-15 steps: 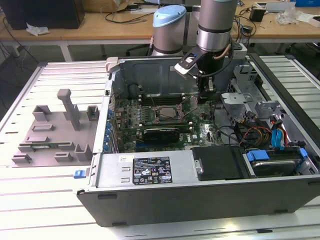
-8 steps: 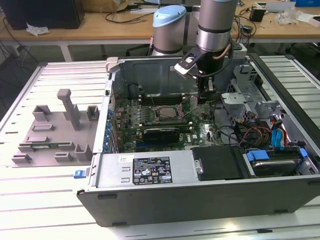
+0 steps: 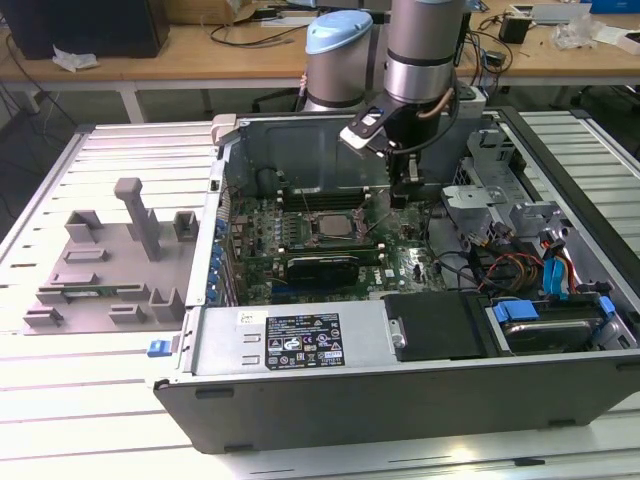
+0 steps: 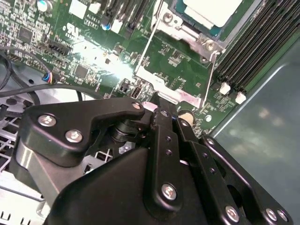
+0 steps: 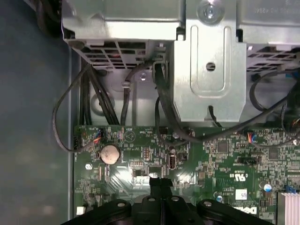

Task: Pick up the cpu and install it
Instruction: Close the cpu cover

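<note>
The cpu point(image 4: 212, 9) lies flat in the motherboard socket, its silvery top plate showing past the gripper in the second wrist view. In the exterior view the cpu point(image 3: 331, 226) sits mid-board inside the open computer case. The socket's metal hold-down frame point(image 4: 174, 92) is swung open toward the gripper, and its wire lever point(image 4: 149, 43) is raised. My gripper point(image 3: 402, 196) hangs low over the board on the exterior view's right of the socket. Its black fingertips point(image 5: 160, 183) are pressed together with nothing between them, close to the open frame's edge.
Memory slots point(image 4: 253, 47) run along one side of the socket. A long black expansion card point(image 3: 322, 267) lies in front of it. A metal drive cage point(image 5: 206, 70), loose cables point(image 5: 112, 108) and the case wall point(image 3: 300, 150) hem in the arm. A grey fixture point(image 3: 110, 260) stands outside the case.
</note>
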{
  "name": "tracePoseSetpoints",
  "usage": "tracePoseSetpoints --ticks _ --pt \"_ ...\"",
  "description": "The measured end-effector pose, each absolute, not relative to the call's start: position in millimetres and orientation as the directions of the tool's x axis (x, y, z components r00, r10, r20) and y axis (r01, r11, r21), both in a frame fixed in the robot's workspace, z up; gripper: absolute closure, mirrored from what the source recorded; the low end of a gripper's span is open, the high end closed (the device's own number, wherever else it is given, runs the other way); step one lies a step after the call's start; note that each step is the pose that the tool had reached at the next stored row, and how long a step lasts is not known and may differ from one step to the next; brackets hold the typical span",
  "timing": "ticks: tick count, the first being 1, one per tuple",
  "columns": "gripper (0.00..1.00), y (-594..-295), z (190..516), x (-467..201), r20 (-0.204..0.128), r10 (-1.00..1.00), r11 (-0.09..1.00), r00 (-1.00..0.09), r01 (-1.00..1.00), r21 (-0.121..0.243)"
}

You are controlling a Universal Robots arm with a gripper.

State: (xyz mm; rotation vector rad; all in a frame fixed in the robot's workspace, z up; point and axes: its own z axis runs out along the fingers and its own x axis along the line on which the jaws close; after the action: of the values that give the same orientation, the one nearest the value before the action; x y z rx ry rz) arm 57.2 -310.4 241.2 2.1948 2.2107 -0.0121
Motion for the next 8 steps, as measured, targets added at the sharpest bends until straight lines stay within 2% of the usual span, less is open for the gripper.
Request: tracePoseSetpoints --ticks 8 --pt "0.89 -310.4 241.2 37.4 -0.024 1.000 0.007 -0.007 1.000 0.013"
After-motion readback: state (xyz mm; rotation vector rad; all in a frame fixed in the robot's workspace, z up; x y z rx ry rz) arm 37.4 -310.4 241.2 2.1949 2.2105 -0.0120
